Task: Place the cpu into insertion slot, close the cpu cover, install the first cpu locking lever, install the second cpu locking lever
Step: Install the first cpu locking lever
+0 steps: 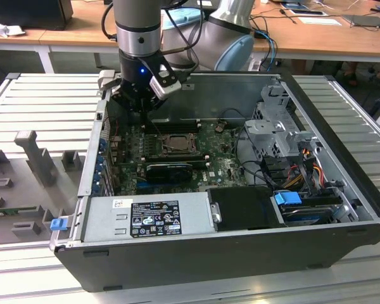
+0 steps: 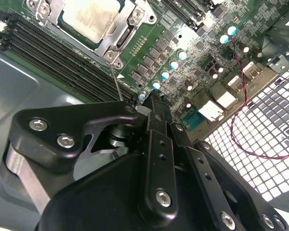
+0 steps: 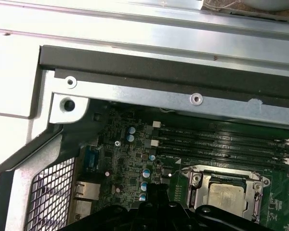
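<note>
The chip (image 2: 89, 14) lies under the shut cover (image 2: 102, 45), and the gripper (image 2: 154, 102) — jaws pinched together, empty — sits just beside the thin lever (image 2: 116, 84); I'd press it down steadily — no jerks.

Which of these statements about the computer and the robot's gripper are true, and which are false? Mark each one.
1. The chip lies in its socket. True.
2. The gripper holds the chip in the air. False: the gripper hangs over the green board beside the socket, and the chip lies in the socket.
3. The silver frame lies flat around the chip. True.
4. The case has its side panel on. False: the case is open, and the board shows inside.
</note>
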`<state>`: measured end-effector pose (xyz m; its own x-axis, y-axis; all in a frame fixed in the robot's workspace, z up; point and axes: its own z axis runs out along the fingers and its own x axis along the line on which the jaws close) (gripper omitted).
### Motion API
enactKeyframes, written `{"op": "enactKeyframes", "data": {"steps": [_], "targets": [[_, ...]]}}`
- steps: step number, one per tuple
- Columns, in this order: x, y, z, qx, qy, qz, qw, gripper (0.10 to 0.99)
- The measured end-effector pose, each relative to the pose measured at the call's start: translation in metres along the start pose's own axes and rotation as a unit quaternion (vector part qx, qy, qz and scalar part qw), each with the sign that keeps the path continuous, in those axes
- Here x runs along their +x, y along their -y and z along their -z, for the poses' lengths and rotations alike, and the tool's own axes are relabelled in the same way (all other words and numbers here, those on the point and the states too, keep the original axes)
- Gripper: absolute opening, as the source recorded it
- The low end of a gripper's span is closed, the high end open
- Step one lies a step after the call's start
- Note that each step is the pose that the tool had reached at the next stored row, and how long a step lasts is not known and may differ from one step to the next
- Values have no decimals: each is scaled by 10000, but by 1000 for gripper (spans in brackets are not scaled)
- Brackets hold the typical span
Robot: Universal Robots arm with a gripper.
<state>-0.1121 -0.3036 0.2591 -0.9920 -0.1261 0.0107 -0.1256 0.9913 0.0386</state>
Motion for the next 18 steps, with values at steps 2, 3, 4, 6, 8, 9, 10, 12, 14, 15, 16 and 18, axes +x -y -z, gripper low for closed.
{"op": "enactKeyframes", "data": {"steps": [2,3,4,6,8,9,10,12,14,15,16,18], "targets": [[0,-1,0,0,0,0,10000,106],[0,-4,0,0,-1,-1,10000,106],[-1,-6,0,0,0,-1,10000,106],[-2,-17,-1,0,0,-1,10000,106],[-4,-35,-2,0,0,-1,10000,106],[-5,-41,-2,0,0,-1,10000,106],[-5,-43,1,0,0,0,10000,106],[-7,-56,0,0,0,-1,10000,106],[-44,-112,-1,0,0,1,10000,106],[-69,-112,-1,-1,0,-1,10000,106],[-82,-110,-1,0,0,0,10000,106],[-105,-108,-1,0,0,0,10000,106]]}}
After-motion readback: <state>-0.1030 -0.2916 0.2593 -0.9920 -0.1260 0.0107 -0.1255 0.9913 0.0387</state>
